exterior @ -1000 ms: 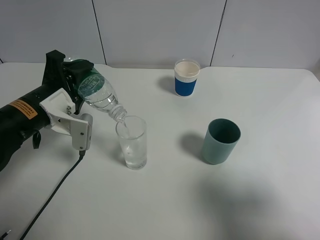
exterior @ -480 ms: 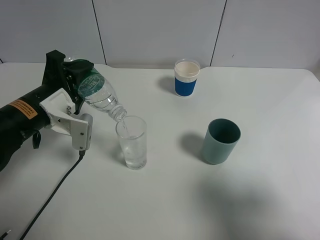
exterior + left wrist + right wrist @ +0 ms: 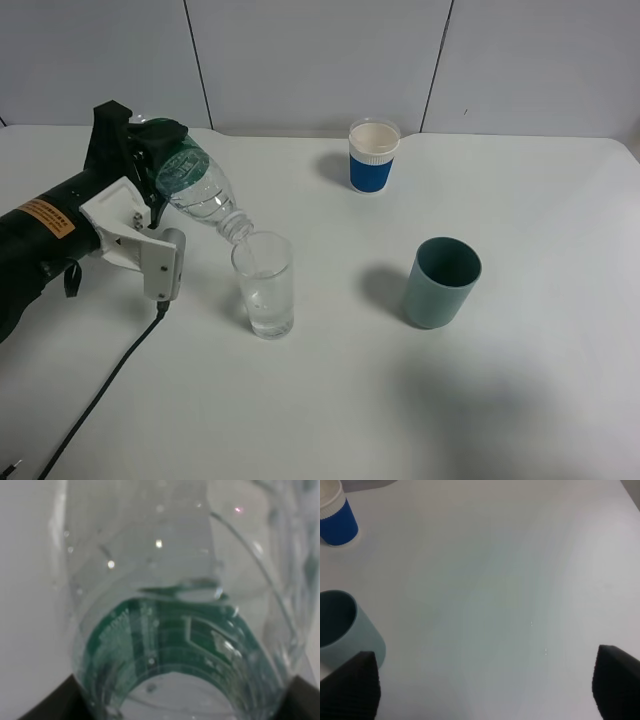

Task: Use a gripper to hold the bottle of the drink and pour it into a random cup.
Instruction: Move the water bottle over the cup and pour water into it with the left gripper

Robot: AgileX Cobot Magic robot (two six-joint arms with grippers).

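A black cable lies nearest on the white tabletop, running toward 7 o'clock from the tool body. That body carries an orange label and a white bracket. The clear glass stands upright a little left of the middle, with clear liquid in its lower part. At 3 o'clock from the glass, well apart, stands the teal cup, upright and open-topped. From 10 o'clock of the glass the bottle slants down, its narrow neck lowest and its mouth right at the glass rim. Its green-and-white label band is raised behind. The left end effector is clamped on the bottle's base end, black jaws on either side. The left wrist view is filled by the bottle's clear wall and green band, with liquid inside. The right end effector shows only in its own wrist view, jaws spread wide and empty above bare tabletop. Farthest back, at 1 o'clock from the glass, sits the blue cup with its white rim.
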